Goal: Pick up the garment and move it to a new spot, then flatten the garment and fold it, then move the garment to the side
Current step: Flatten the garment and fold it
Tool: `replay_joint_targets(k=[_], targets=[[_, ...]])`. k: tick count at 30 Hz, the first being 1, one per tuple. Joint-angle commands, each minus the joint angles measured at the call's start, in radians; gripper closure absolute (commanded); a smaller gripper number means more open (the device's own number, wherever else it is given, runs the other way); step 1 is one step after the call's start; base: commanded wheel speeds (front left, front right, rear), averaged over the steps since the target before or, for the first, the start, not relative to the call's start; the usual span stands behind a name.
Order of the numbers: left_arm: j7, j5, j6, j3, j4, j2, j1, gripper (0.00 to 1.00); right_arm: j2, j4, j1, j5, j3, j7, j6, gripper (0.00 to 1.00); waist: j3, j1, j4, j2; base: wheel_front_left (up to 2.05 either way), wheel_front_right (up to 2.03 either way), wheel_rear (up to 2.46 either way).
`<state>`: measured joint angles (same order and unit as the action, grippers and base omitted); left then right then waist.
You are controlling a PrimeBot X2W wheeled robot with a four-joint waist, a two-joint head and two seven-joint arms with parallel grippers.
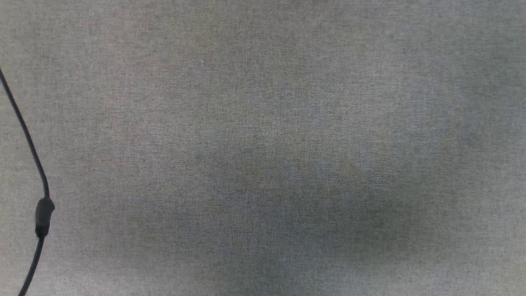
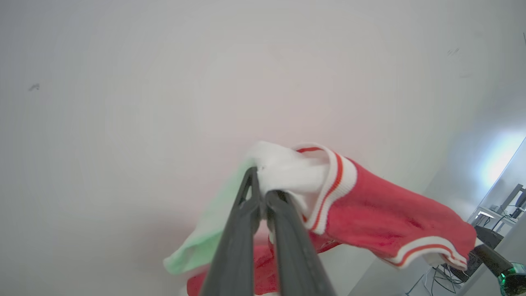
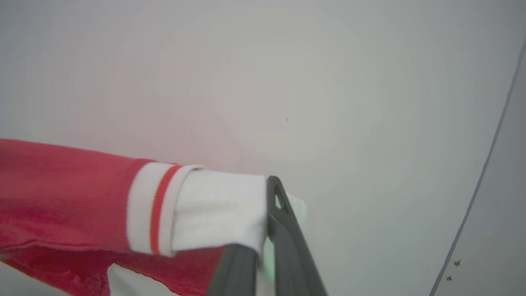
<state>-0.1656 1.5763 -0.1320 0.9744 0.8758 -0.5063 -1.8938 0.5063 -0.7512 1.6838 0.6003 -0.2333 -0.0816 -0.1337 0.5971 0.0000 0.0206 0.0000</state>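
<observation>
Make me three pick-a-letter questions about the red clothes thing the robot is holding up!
1. Where in the head view is the thin black cable?
A. at the left edge
B. in the middle
C. at the right edge

2. What colour is the stripe in the white trim of the soft bright red garment?
A. blue
B. red
C. black

3. How are the jaws of the left gripper?
A. wide open and empty
B. shut on the garment
C. shut on the cable

Answers:
1. A, the cable runs down the head view's left side.
2. B, a red line runs through the white band in both wrist views.
3. B, white cloth of the garment is pinched where the jaws meet.
</observation>
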Motion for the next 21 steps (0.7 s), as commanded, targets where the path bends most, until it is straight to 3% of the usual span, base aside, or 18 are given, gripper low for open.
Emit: replay_joint_targets(k=[1,8,15,21], targets=[[0.011,0.018,0.003,-0.001,-0.009,-0.020,0.045,1.00,0.005,-0.017,-0.016,0.003,-0.008,-0.003,0.005,1.00,-0.008,0.0000,-0.003,0.0000,0.00,0.00,0.00],[0.070,0.067,0.003,0.013,-0.156,-0.061,0.237,1.00,0.047,0.032,-0.171,0.069,-0.103,-0.044,0.005,1.00,-0.026,0.0000,0.002,0.0000,0.00,0.00,0.00],[0.084,0.099,0.003,0.068,-0.429,-0.187,0.602,1.00,0.161,0.248,-0.533,0.184,-0.201,-0.126,0.005,1.00,-0.080,0.0000,0.004,0.0000,0.00,0.00,0.00],[0.044,0.078,0.003,0.114,-0.583,-0.277,0.849,1.00,0.256,0.409,-0.833,0.266,-0.172,-0.192,0.005,1.00,-0.128,0.0000,0.015,0.0000,0.00,0.00,0.00]])
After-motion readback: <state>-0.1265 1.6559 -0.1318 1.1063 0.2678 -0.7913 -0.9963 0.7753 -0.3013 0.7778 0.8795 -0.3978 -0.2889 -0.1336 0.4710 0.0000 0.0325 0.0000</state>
